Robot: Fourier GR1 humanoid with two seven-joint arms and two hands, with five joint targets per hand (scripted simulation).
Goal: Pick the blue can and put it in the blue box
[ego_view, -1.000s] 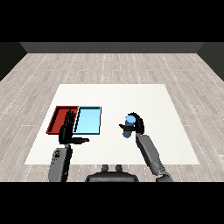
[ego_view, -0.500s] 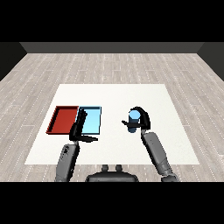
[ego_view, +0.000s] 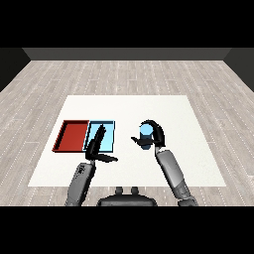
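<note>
Overhead, the right hand (ego_view: 155,135) curls round the blue can (ego_view: 146,133) above the white table (ego_view: 149,106) on grey plank floor (ego_view: 124,74).

Head view looks down (forward) across table (ego_view: 198,119).

White table (ego_view: 163,109) mid-frame on grey plank floor (ego_view: 124,74). Red tray (ego_view: 71,136) and light blue tray (ego_view: 108,130) touching, left of centre.
</note>
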